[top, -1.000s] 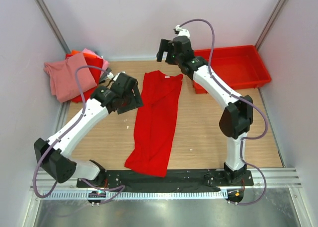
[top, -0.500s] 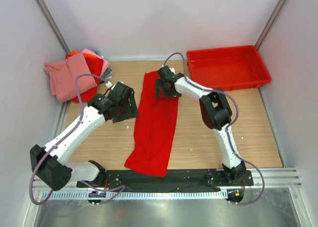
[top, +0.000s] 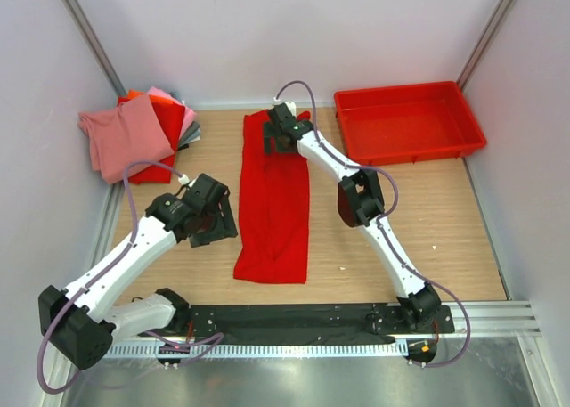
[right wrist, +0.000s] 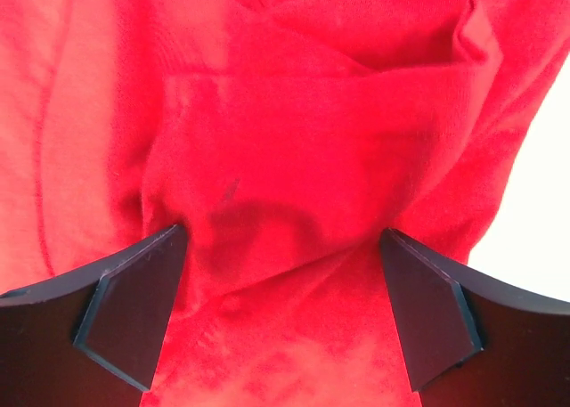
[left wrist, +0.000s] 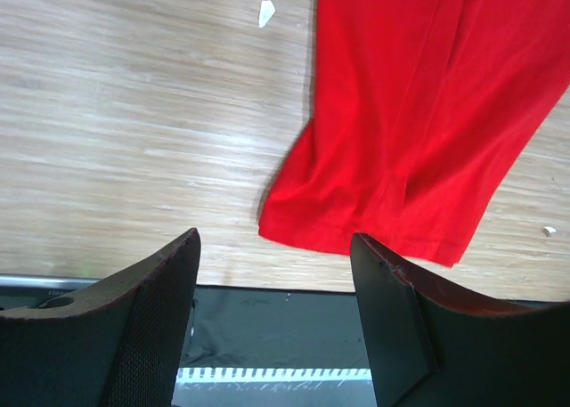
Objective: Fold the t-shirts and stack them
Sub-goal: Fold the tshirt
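Observation:
A plain bright red t-shirt (top: 274, 202) lies flat as a long narrow strip down the middle of the table. My right gripper (top: 277, 138) is down on its far end. In the right wrist view it (right wrist: 281, 233) is open, with bunched red cloth (right wrist: 294, 166) lying between the wide-apart fingers. My left gripper (top: 214, 223) is open and empty, just left of the shirt's near half. In the left wrist view it (left wrist: 273, 247) hangs above the wood by the shirt's near hem (left wrist: 374, 229). Folded shirts (top: 134, 135) in dusty pink, red, orange and grey are piled at the back left.
A rigid red plastic tray (top: 445, 144) stands at the back right. The black base strip (top: 294, 318) runs along the table's near edge and also shows in the left wrist view (left wrist: 267, 327). Small white scraps (left wrist: 265, 12) lie on the wood.
My right gripper came down onto the shirt's far end and moved back and left with it. The shirt now lies straighter and further back. My left arm drew back toward the near left.

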